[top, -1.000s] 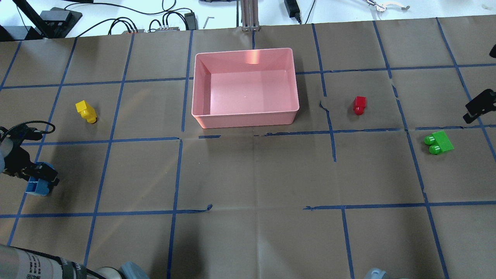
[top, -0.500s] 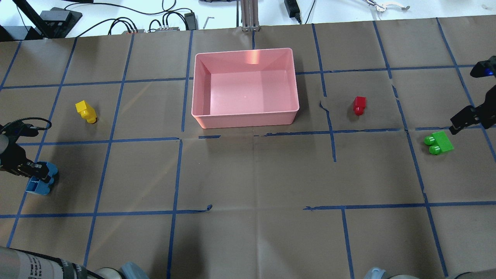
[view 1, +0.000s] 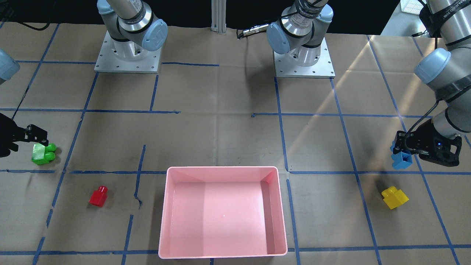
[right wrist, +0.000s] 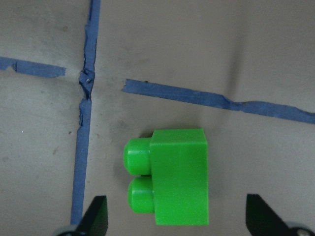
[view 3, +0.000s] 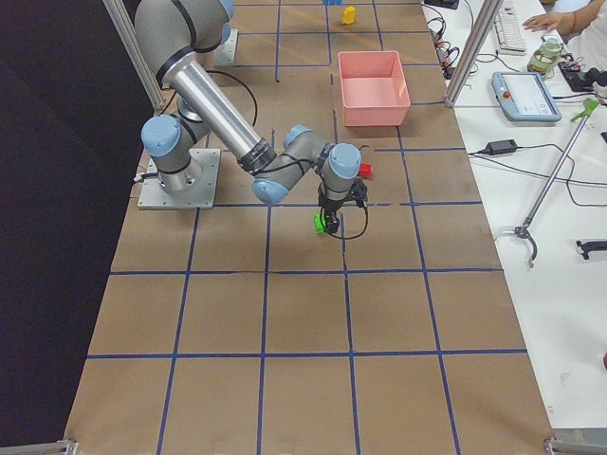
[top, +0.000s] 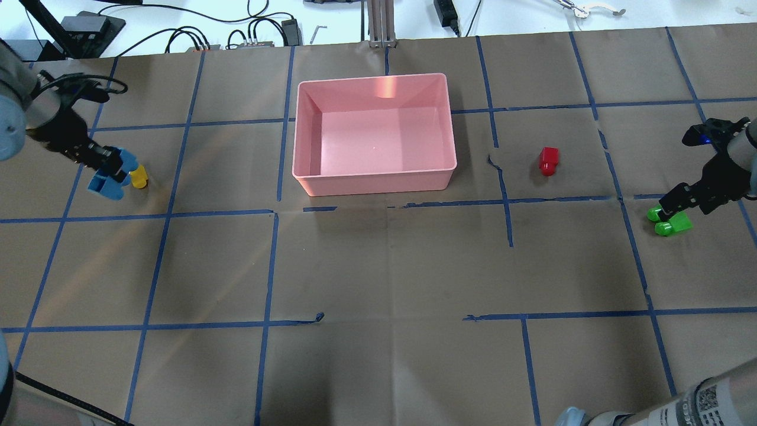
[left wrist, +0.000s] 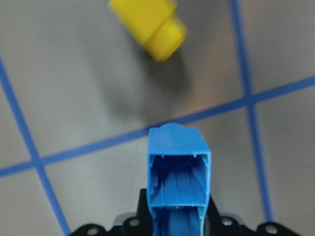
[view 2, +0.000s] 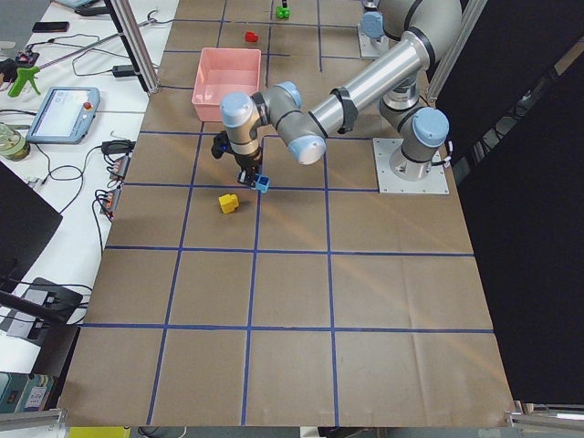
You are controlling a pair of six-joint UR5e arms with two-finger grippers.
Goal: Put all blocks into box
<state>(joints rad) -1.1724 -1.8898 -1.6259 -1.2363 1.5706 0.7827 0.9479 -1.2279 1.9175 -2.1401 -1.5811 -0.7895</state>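
Left gripper [top: 105,167]: fingers clamped on the blue block [top: 104,186], which you carry at the upper left of the overhead view, just beside the yellow block [top: 139,176]. I judge it is in transit toward the box [top: 372,177], which sits at top centre and holds nothing yet. Right gripper [top: 679,205]: fingers spread wide, one on either side of the green block [right wrist: 179,177], which lies on the paper at the right edge. This placing looks set for closing on it. Red block [top: 549,161]: loose on the paper, between box and green block. Changes from half a second ago: your left gripper has travelled with the blue block up from the lower left, and your right gripper has come in over the green block. Box and the red, yellow and green blocks are unmoved.
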